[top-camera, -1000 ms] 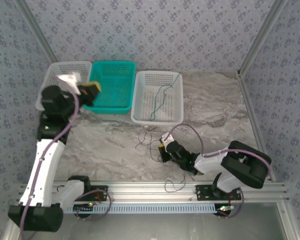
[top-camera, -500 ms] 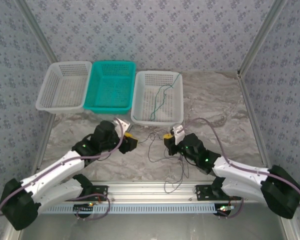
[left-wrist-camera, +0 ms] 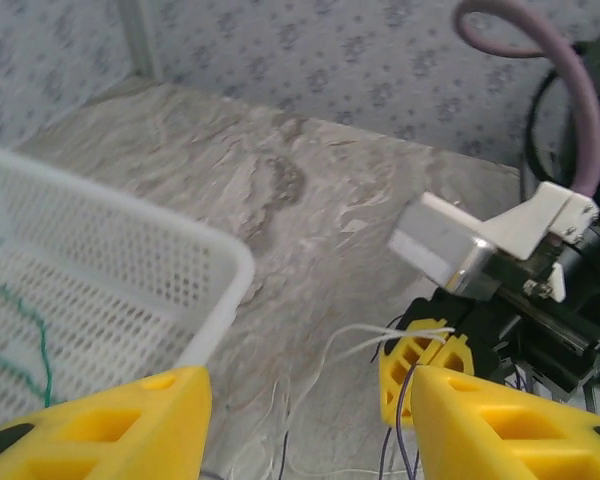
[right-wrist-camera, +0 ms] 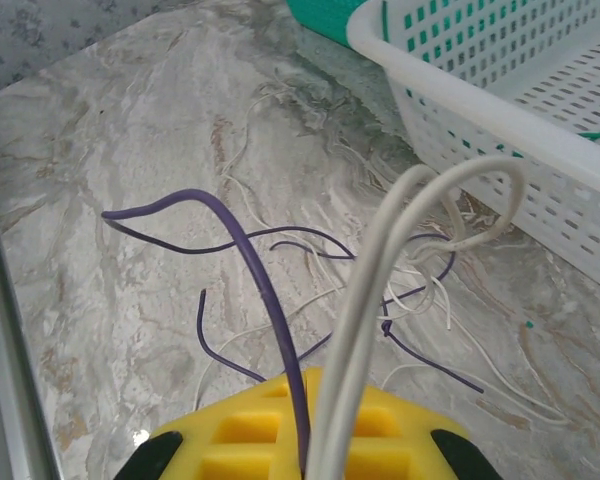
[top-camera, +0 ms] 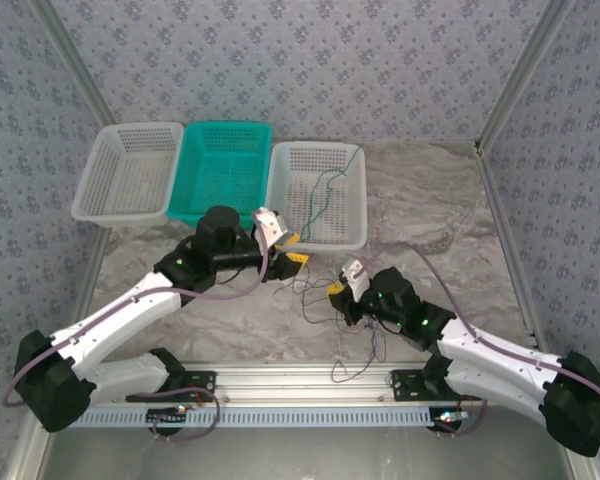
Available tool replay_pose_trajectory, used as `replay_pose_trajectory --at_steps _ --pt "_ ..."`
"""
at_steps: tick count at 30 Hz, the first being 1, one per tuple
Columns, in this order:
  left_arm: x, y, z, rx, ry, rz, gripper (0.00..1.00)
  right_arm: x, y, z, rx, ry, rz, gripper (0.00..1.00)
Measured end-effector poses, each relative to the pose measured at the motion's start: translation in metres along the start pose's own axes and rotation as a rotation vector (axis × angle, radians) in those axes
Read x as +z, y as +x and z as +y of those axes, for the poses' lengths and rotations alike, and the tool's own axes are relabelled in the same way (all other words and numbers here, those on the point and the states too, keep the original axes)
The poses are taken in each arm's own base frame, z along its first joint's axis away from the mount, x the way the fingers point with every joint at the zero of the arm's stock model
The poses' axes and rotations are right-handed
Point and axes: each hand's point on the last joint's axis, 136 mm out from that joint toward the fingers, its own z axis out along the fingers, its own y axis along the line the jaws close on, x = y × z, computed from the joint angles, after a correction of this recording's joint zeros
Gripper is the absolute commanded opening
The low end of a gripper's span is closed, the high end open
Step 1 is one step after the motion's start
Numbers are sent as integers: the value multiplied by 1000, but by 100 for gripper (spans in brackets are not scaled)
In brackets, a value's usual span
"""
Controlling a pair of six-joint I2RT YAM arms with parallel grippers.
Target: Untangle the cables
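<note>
A: State of the right gripper (right-wrist-camera: 305,420)?
B: Yellow fingers pinched together on two strands, a thin cream-white cable (right-wrist-camera: 365,300) and a thin dark purple cable (right-wrist-camera: 250,250). Both run out from the jaws to the pile on the table.
A: And the left gripper (left-wrist-camera: 310,415)?
B: Part open, nothing between the fingers. From the top it hangs by the near-left corner of the right-hand white plastic mesh basket (top-camera: 330,242). The right gripper sits nearer and to its right.
A: Rest of the cables?
B: A loose tangle of white and purple strands (top-camera: 310,287) lies on the grey marbled tabletop (top-camera: 430,210), between the two grippers, just near of that basket. A thin green-teal cable (top-camera: 327,183) lies inside the basket.
A: Other bins?
B: A teal plastic basket (top-camera: 223,170) sits left of it, touching. Another white mesh basket (top-camera: 127,170) is at far left.
</note>
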Motion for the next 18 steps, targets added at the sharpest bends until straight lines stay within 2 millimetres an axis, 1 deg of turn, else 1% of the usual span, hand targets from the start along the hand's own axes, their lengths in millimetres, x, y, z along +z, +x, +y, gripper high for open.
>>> replay_pose_trajectory --at_steps 2,5,8,10,11,13,18 --pt "11 5 -6 39 48 23 54 -1 -5 3 -11 -17 -4 0" --pt "33 26 -17 64 111 82 52 -1 -12 7 -18 -37 -14 0" --pt "47 41 -24 83 134 97 41 -1 -16 10 -21 -48 -18 0" --pt "50 48 -24 91 121 91 34 -1 -17 11 -21 -55 -18 0" --pt "52 51 -22 95 109 85 33 -1 -17 11 -21 -56 -18 0" --pt "53 53 -18 105 88 75 33 -1 -17 12 -21 -60 -19 0" --pt "56 48 -12 120 62 52 32 1 -14 13 -18 -71 -5 0"
